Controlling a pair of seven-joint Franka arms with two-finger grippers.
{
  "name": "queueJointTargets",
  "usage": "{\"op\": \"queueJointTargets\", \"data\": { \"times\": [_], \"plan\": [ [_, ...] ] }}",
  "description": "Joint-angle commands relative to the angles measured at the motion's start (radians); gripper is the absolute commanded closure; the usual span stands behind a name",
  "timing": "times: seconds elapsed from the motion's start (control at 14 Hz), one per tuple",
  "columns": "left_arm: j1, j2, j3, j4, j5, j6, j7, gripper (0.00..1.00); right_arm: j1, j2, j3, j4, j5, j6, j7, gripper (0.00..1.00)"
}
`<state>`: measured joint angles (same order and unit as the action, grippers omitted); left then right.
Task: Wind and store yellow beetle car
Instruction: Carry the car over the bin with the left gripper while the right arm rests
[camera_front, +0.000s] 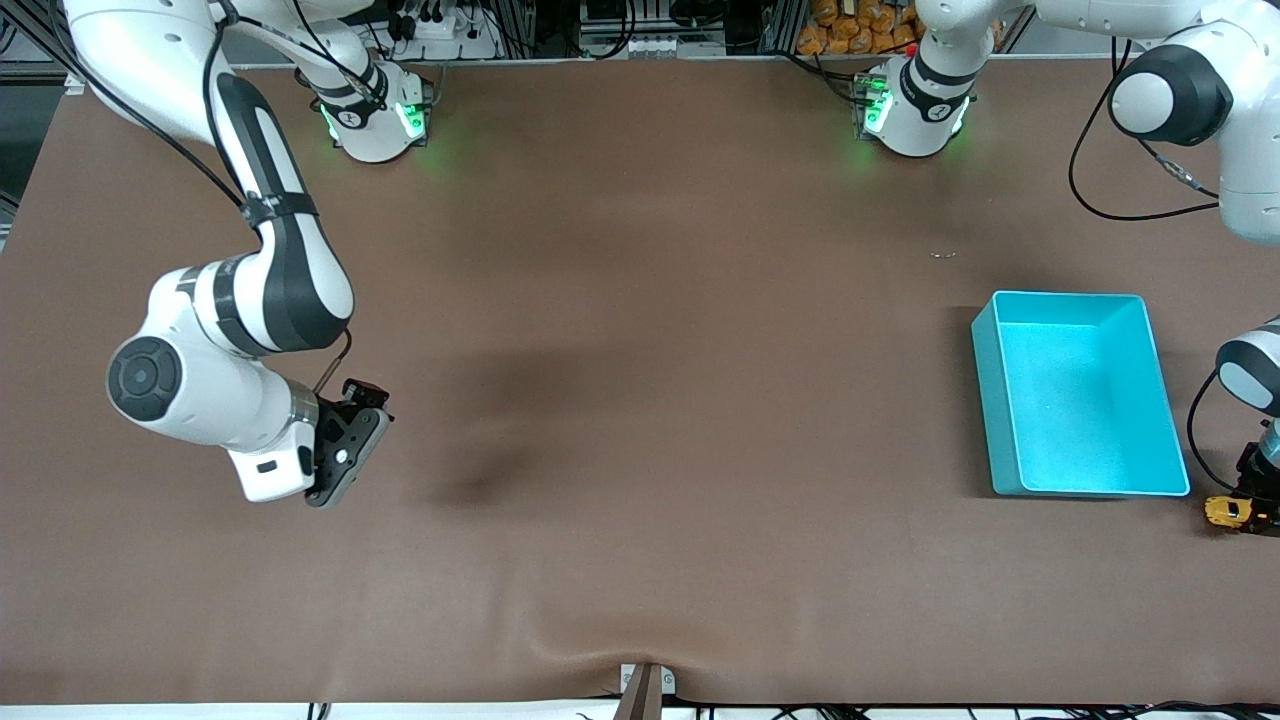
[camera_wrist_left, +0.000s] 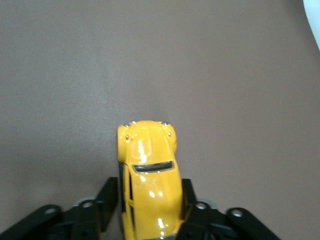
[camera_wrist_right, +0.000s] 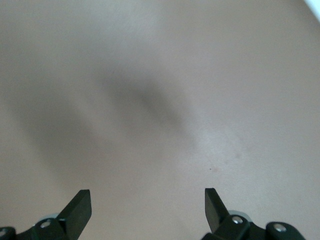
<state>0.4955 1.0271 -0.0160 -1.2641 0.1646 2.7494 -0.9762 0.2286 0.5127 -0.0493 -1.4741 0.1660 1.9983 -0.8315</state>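
Note:
The yellow beetle car (camera_wrist_left: 149, 172) stands on the brown table mat, small and rounded with dark windows. My left gripper (camera_wrist_left: 150, 192) is down around its rear half, with a black finger (camera_wrist_left: 111, 192) at each flank, closing on the car. In the front view the car (camera_front: 1222, 511) and the left gripper (camera_front: 1242, 510) are at the left arm's end of the table, a little nearer to the front camera than the teal bin. My right gripper (camera_front: 350, 450) waits over bare mat toward the right arm's end, open (camera_wrist_right: 146, 196) with nothing between its fingers.
The teal bin (camera_front: 985, 400) is open-topped, holds nothing, and stands beside the car. Brown mat runs between the two arms. A small bracket (camera_front: 645, 685) sits at the table's edge nearest the front camera.

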Motion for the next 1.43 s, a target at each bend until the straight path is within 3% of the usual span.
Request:
{"op": "queueJointTargets", "data": {
  "times": [0.0,0.21,0.64,1.0,1.22,1.36],
  "plan": [
    [-0.008,0.005,0.011,0.025,0.023,0.007,-0.002,1.00,0.014,-0.072,-0.009,0.003,0.010,-0.044,0.174,0.00],
    [-0.005,-0.056,0.010,-0.001,0.033,-0.002,0.004,1.00,-0.008,-0.160,-0.027,0.005,-0.003,-0.209,0.314,0.00],
    [-0.006,-0.251,-0.030,-0.126,0.035,-0.161,0.056,1.00,-0.051,-0.299,-0.156,0.014,-0.008,-0.499,0.376,0.00],
    [-0.005,-0.499,-0.088,-0.386,0.036,-0.178,0.283,1.00,-0.080,-0.313,-0.198,0.164,-0.109,-0.697,0.373,0.00],
    [-0.005,-0.608,-0.142,-0.489,0.042,-0.178,0.407,1.00,-0.110,-0.376,-0.207,0.155,-0.075,-0.708,0.411,0.00],
    [-0.005,-0.668,-0.185,-0.561,0.043,-0.178,0.491,1.00,-0.103,-0.419,-0.202,0.124,-0.076,-0.681,0.565,0.00]
  ]
}}
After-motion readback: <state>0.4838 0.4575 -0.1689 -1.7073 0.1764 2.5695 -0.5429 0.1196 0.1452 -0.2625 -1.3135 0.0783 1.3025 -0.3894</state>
